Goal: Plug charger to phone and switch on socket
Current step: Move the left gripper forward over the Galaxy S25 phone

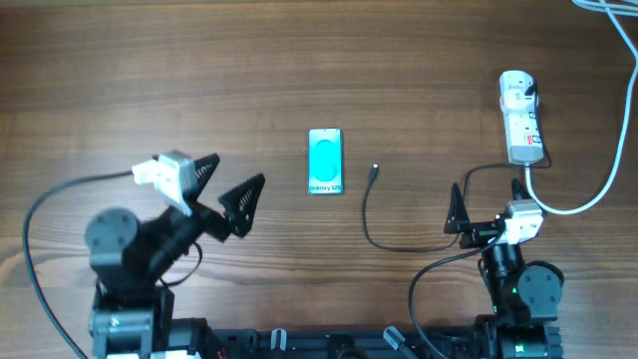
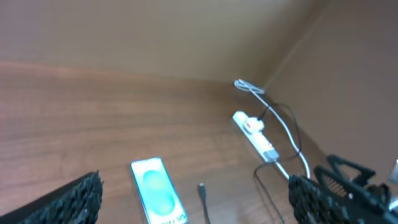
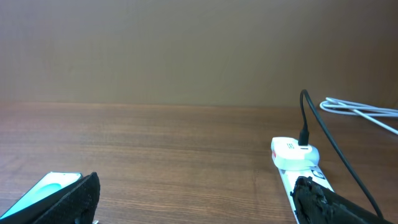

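The phone (image 1: 325,161) lies flat in the middle of the table, its teal screen lit. It also shows in the left wrist view (image 2: 158,190) and the right wrist view (image 3: 46,186). The charger's thin black cable (image 1: 367,224) curls to the phone's right, its connector tip (image 1: 375,171) lying loose, apart from the phone. The tip also shows in the left wrist view (image 2: 202,188). The white socket (image 1: 520,118) lies at the far right, with the charger's plug in its far end (image 3: 295,152). My left gripper (image 1: 239,170) is open and empty, left of the phone. My right gripper (image 1: 486,199) is open and empty, just short of the socket.
A thick white lead (image 1: 598,189) loops from the socket's near end to the right table edge and on to the far right corner. The charger cable (image 1: 469,175) passes close by my right gripper. The table (image 1: 199,70) is brown wood.
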